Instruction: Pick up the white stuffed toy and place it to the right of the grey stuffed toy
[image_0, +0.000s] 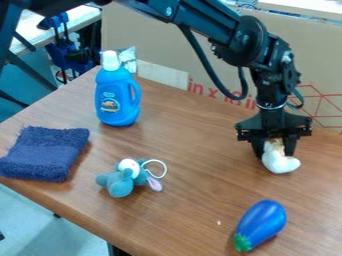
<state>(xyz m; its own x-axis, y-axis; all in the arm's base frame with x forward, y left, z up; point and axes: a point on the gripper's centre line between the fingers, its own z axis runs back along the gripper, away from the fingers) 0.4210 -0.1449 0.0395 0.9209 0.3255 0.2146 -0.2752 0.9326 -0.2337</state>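
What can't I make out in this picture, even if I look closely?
All in the camera view:
- White thing: its upper sides are hidden by the fingers of the pincer; I can't tell what it is.
- Blue bottle: its far side is turned away, and its label's small print is too tiny.
- Table: cut off by the right and bottom edges.
- Pale speck: too small to identify.

We seem to be in a robotics lab. A robot arm (217, 25) hangs over the wooden table (190, 220), and cardboard (153, 40) stands behind that table.
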